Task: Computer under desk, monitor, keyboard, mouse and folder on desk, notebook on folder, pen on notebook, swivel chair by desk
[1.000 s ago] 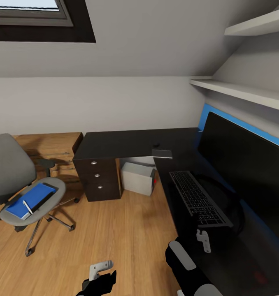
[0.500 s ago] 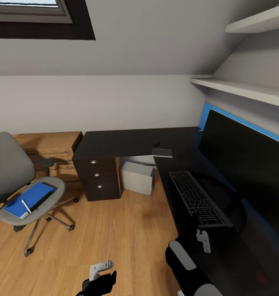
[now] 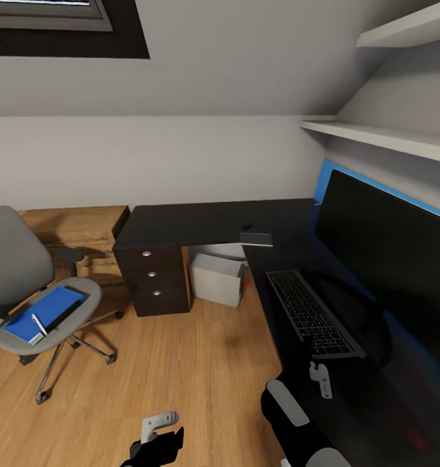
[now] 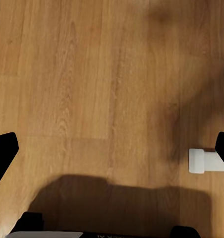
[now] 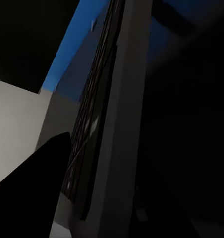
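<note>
A: Keyboard (image 3: 314,312) is held by its near end in the right gripper, over the black tabletop (image 3: 207,224), just in front of the monitor (image 3: 392,259), whose wide dark screen stands on the same surface against the blue wall panel (image 3: 324,178).

B: And the computer?

A: The computer (image 3: 217,279) sits on the wooden floor (image 3: 181,363) under the tabletop, just beside the drawer unit (image 3: 154,279) with its three silver knobs.

B: Where is the folder?

A: On the seat of the swivel chair (image 3: 25,285), well apart from the tabletop, out past the drawer unit. The folder (image 3: 45,313) lies flat there with a white pen (image 3: 39,324) across it. A dark strip along the folder's edge nearest the tabletop may be the notebook (image 3: 69,309); it is too small to be sure.

B: Anything else on the tabletop?

A: A thin grey flat item (image 3: 255,239) near its inner corner, and a small dark object (image 3: 246,227) just behind that, possibly the mouse.

B: The arms?

A: The right gripper (image 3: 320,379) hangs over the tabletop at the near end of the keyboard, holding it. The left gripper (image 4: 112,151) hangs over bare floor with its fingers (image 4: 3,153) spread wide, released and grasping nothing.
</note>
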Motion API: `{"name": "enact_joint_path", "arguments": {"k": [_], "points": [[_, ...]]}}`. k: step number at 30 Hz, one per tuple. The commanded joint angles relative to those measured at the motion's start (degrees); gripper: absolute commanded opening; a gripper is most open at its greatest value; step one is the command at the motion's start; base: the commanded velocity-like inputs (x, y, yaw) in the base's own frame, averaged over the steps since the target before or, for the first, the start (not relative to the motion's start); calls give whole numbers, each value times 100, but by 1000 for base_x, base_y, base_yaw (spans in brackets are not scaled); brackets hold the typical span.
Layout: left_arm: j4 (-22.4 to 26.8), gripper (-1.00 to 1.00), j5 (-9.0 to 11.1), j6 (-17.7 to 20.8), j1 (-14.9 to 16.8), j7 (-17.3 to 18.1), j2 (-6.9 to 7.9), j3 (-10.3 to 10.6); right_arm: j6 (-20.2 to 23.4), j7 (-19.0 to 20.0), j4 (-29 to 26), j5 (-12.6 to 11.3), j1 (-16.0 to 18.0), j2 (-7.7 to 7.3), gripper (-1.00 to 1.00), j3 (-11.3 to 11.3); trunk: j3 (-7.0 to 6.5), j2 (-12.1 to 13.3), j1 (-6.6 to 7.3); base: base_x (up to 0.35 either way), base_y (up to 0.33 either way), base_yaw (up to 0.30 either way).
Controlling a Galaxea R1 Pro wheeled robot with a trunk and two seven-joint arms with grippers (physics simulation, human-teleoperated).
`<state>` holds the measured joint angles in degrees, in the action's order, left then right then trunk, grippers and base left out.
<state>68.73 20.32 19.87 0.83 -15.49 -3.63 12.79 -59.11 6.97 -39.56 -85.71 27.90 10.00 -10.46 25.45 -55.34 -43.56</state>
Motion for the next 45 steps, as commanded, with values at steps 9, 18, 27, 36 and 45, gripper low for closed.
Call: {"name": "enact_joint_path", "arguments": {"k": [9,18,27,36,45], "points": [[9,100,60,17,4,-50,-5,13,-17,22,60,-50,13,0,-100,-9,168,-367,-199,0,0,0],[2,100,59,17,5,-51,-6,17,-14,17,71,-50,13,0,-100,-1,330,-728,-396,0,0,0],[0,100,52,17,5,-50,-6,19,-13,37,66,-58,13,0,-100,6,456,-1009,-550,0,0,0],[0,100,51,17,4,-50,-2,22,5,65,16,-60,13,0,-100,-15,456,-1009,-550,0,0,0],[0,100,51,17,5,-51,-2,22,47,74,2,-47,13,0,-100,-26,456,-1009,-550,0,0,0]]}}
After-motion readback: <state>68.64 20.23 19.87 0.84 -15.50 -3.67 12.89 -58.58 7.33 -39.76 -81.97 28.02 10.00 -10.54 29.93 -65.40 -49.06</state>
